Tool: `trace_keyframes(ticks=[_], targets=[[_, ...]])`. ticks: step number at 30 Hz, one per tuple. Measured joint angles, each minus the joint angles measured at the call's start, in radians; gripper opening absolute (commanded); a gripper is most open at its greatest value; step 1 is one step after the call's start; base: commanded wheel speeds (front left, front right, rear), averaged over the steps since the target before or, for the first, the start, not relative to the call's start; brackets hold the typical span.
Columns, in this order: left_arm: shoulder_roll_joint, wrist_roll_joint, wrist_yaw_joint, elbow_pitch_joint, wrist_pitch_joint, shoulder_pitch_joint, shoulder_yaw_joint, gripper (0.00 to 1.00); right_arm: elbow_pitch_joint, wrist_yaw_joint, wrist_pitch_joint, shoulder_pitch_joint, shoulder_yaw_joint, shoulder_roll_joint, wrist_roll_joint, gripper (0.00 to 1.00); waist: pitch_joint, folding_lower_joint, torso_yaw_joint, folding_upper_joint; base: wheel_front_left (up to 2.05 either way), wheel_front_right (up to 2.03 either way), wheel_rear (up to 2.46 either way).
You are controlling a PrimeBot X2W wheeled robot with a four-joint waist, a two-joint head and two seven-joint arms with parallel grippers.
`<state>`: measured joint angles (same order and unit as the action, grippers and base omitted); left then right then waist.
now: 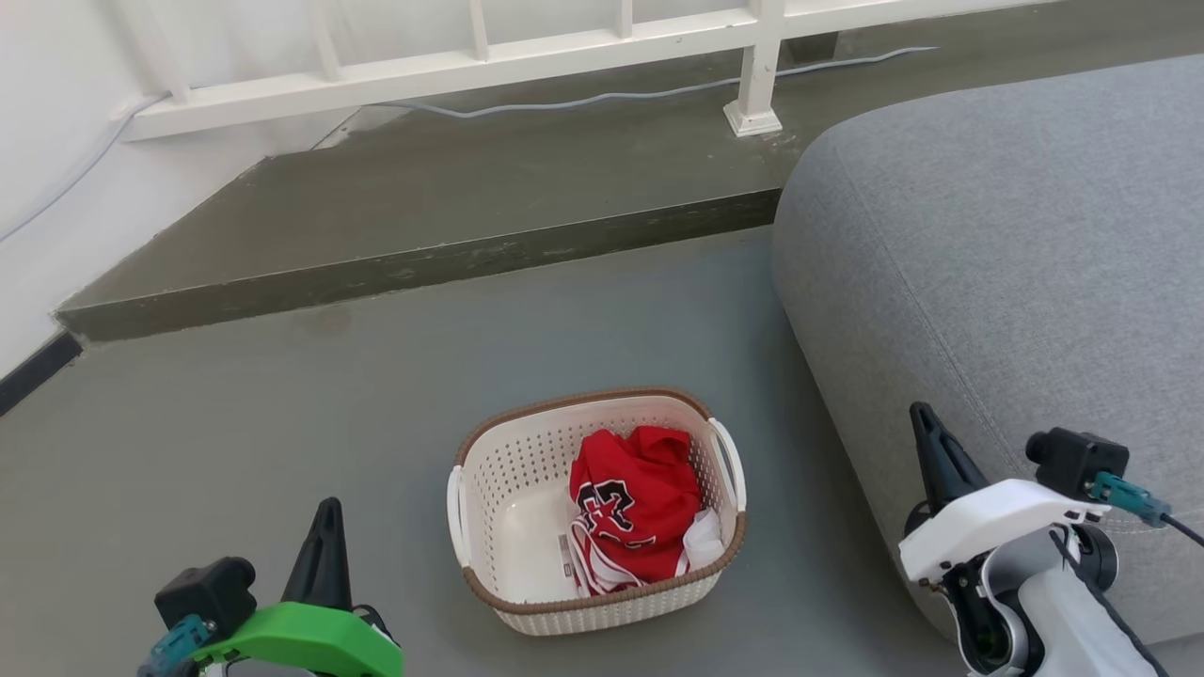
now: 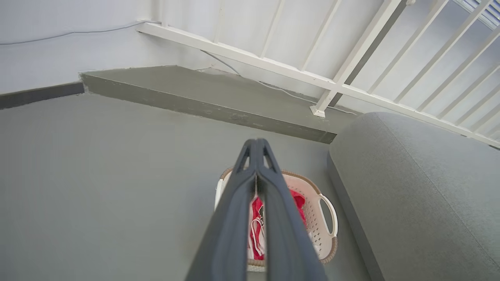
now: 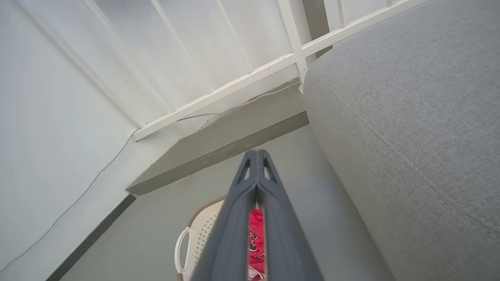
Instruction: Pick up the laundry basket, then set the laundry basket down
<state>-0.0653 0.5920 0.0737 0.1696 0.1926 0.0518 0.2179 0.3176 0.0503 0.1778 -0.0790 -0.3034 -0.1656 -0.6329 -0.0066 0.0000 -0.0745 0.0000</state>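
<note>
Retreat step: laundry basket (image 1: 583,400) on the floor (image 1: 282,423), ungrasped. The fingers of left gripper (image 1: 327,515) and right gripper (image 1: 925,425) are pressed together, empty. Next move: keep them shut and draw back from the basket.

**Left gripper** (image 1: 328,515), lower left of the head view: dark fingers (image 2: 234,218) meet at the tips, a thin slit between them lower down, and they point up the view. Below them sit the green housing (image 1: 310,641) and a black wrist camera (image 1: 205,588).

**Right gripper** (image 1: 922,416), lower right: tips likewise together, leaning slightly left. Its white housing (image 1: 988,522) joins a pale forearm (image 1: 1082,625) that runs to the bottom edge.
</note>
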Motion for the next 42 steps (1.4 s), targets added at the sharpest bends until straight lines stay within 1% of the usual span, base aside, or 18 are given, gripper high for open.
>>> trace_keyframes(ticks=[2, 3, 25, 30, 34, 39, 42], targets=[[0.002, 0.023, -0.004, 0.000, -0.007, 0.000, -0.006, 0.00, -0.001, -0.001, -0.005, 0.000, 0.010, 0.002, -0.022, 0.00, 0.000, 0.0000, 0.002, 0.0000, 0.00, 0.00, 0.00], [0.002, 0.044, -0.007, 0.001, -0.011, 0.000, -0.013, 0.00, -0.002, -0.007, -0.013, 0.000, 0.019, 0.004, -0.046, 0.00, 0.001, 0.0000, 0.003, 0.0000, 0.00, 0.00, 0.00], [0.000, 0.314, -0.052, 0.019, -0.078, -0.009, -0.070, 0.00, -0.010, -0.051, -0.083, 0.000, 0.123, 0.034, -0.290, 0.00, 0.003, 0.0000, 0.022, 0.0000, 0.00, 0.00, 0.00], [-0.001, 0.358, -0.062, 0.023, -0.088, -0.012, -0.082, 0.00, -0.011, -0.058, -0.095, 0.000, 0.142, 0.038, -0.334, 0.00, 0.004, 0.0000, 0.025, 0.0000, 0.00, 0.00, 0.00], [-0.003, 0.408, -0.067, 0.030, -0.102, -0.015, -0.091, 0.00, -0.012, -0.062, -0.109, 0.000, 0.162, 0.041, -0.376, 0.00, 0.004, 0.0000, 0.029, 0.0000, 0.00, 0.00, 0.00], [-0.004, 0.469, -0.077, 0.036, -0.119, -0.027, -0.104, 0.00, -0.014, -0.076, -0.123, 0.000, 0.185, 0.047, -0.432, 0.00, 0.005, 0.0000, 0.033, 0.0000, 0.00, 0.00, 0.00], [-0.004, 0.506, -0.084, 0.040, -0.124, -0.032, -0.113, 0.00, -0.015, -0.077, -0.132, 0.000, 0.200, 0.052, -0.468, 0.00, 0.005, 0.0000, 0.035, 0.0000, 0.00, 0.00, 0.00]])
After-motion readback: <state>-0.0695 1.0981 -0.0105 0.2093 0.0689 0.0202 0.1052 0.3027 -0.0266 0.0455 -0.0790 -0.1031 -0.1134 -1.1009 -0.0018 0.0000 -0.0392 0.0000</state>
